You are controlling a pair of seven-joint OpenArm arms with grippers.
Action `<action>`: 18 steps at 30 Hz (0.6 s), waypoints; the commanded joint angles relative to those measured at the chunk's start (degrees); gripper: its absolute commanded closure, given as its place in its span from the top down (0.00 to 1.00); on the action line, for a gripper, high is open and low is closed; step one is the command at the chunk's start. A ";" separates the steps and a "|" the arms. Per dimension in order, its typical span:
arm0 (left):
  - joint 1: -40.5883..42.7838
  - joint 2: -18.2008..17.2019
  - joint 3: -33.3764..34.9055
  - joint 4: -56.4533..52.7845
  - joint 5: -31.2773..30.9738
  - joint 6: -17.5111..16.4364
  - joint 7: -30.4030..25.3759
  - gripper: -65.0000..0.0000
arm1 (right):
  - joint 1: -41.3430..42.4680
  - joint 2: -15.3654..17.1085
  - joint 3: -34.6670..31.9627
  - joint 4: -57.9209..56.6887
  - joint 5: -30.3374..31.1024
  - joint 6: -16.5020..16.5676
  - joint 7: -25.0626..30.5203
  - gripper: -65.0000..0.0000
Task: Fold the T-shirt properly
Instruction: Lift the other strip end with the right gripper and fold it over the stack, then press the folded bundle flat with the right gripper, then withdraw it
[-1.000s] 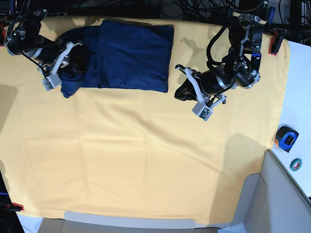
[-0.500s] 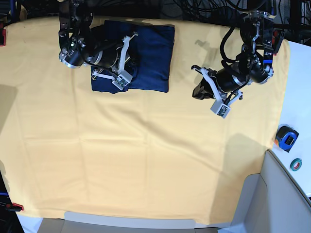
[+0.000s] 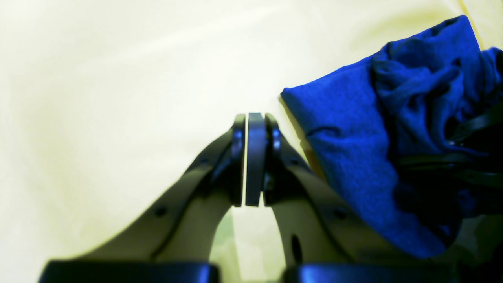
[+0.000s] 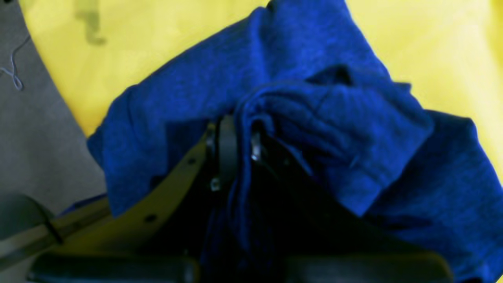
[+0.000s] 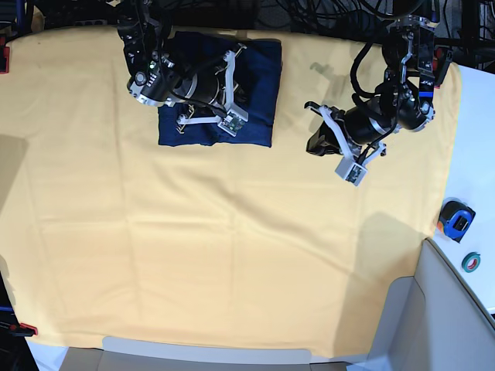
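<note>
The yellow cloth (image 5: 232, 255) covers nearly the whole work surface in the base view, with a white table edge (image 5: 476, 147) exposed along the right side. The T-shirt (image 5: 259, 85) lies as a compact dark navy rectangle at the top centre of the cloth, near its far edge. The right arm (image 5: 155, 73) reaches over the T-shirt from the left of the base view, and its body hides much of the garment's left half. The left arm (image 5: 387, 108) stands to the right of the T-shirt, well apart from it, above bare cloth. The right gripper (image 4: 235, 149) has its jaws closed on a bunched fold of the fabric; only the right wrist view shows this, as the base view gives the gripper (image 5: 220, 116) from above with no sight of the jaw contact. The same view shows loose rumpled folds around the fingers, whereas the base view shows the T-shirt's right half flat and smooth. The left gripper (image 3: 253, 157) has its jaws pressed together with nothing between them; the left wrist view shows this clearly, with a corner of the T-shirt (image 3: 353, 157) just beside the right-hand finger. In the base view this gripper (image 5: 340, 151) appears as a black housing with a pale bracket and dark fingers. A tape measure (image 5: 456, 219) and a small roll of tape (image 5: 472, 262) lie on the white table edge at lower right, visible in the base view alone. No brand, label or writing is legible in any view.
</note>
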 commanded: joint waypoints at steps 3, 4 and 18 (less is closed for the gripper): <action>-0.66 -0.40 -0.42 0.98 -0.65 -0.17 -0.83 0.00 | 1.81 -0.34 -0.15 1.35 0.93 0.18 1.48 0.00; -0.66 -0.40 -0.42 0.98 -0.65 -0.17 -0.83 0.00 | 2.07 -0.34 -0.15 1.70 0.84 0.18 1.40 0.00; -0.66 -0.40 -0.42 0.98 -0.65 -0.17 -0.83 0.00 | 4.27 -3.95 -0.24 0.20 0.66 0.09 1.22 0.00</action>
